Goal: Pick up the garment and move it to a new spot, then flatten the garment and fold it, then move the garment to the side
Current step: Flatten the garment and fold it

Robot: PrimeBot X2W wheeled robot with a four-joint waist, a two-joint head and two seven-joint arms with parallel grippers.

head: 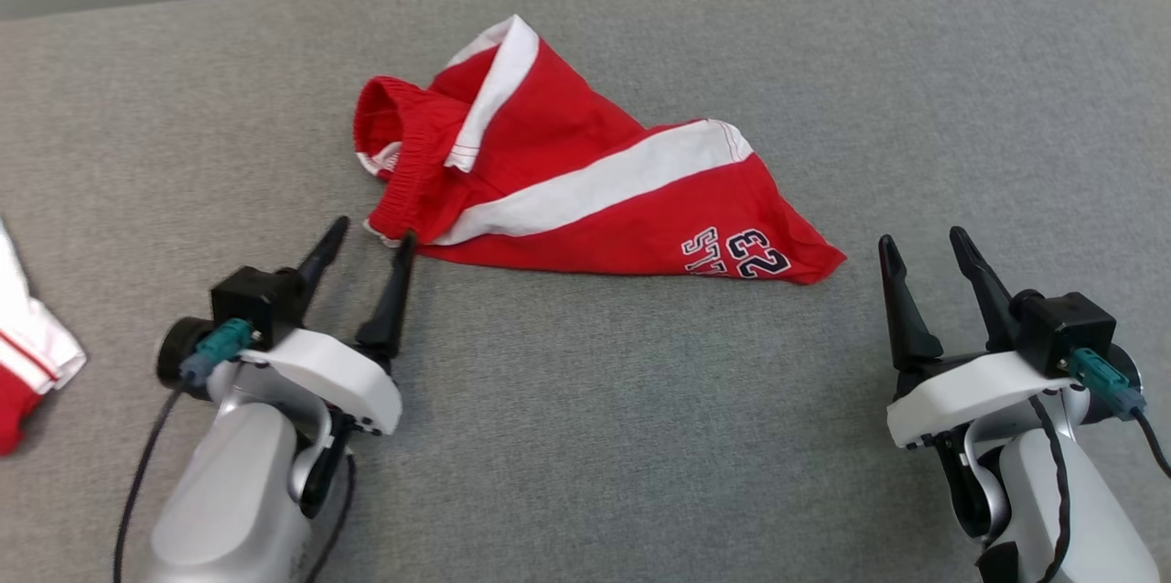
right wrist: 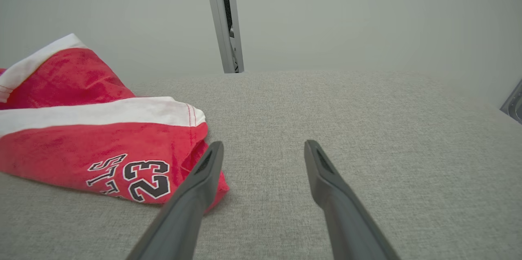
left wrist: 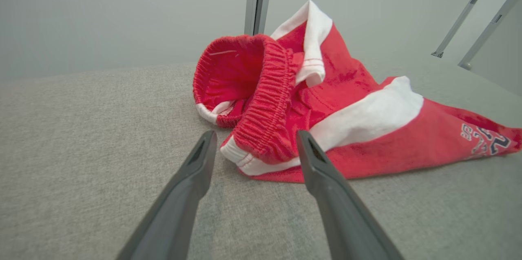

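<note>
Since the shorts (head: 585, 189) lie bunched, I reckon flattening is in hand: left gripper (head: 373, 231), spread, faces the waistband (left wrist: 265, 101); right gripper (head: 922, 237), spread, must reach left to the corner (head: 819, 267).

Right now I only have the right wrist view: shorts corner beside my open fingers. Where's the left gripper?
Observer: The left gripper is open at the other end of the shorts, by the waistband. I cannot tell if it touches.
Operator: Waistband flat?
Observer: No. It is bunched and stands open like a tube.
Operator: Anything else on the surface?
Observer: A second garment, red and white, lies at the far left edge of the head view, apart from the shorts.
</note>
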